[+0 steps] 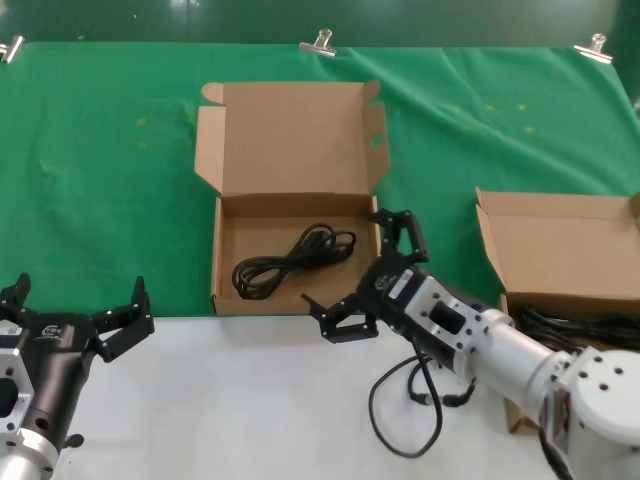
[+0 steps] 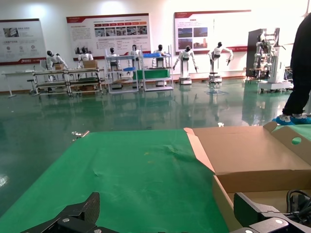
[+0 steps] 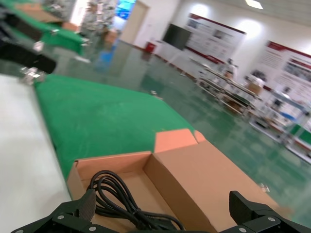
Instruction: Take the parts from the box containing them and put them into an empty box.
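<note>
The holed-flap box [image 1: 222,250] stands open at mid-table, with the small oval hole [image 1: 378,140] in its right flap. One looped black cord [image 1: 295,260] lies on its floor. My right gripper [image 1: 343,260] is open, empty, and hovers over this box's right front corner, just right of the cord. In the right wrist view the same cord [image 3: 116,199] lies between the spread fingers [image 3: 77,213]. The plain-lid box [image 1: 560,245] at the right holds more black cords [image 1: 575,325]. My left gripper [image 1: 80,292] is open at the near left, over the white table.
A loose black robot cable [image 1: 400,420] hangs in loops under my right arm. Green cloth [image 1: 100,160] covers the far table and is held by metal clips [image 1: 320,42]. The left wrist view shows the cloth and the holed-flap box's lid [image 2: 252,160].
</note>
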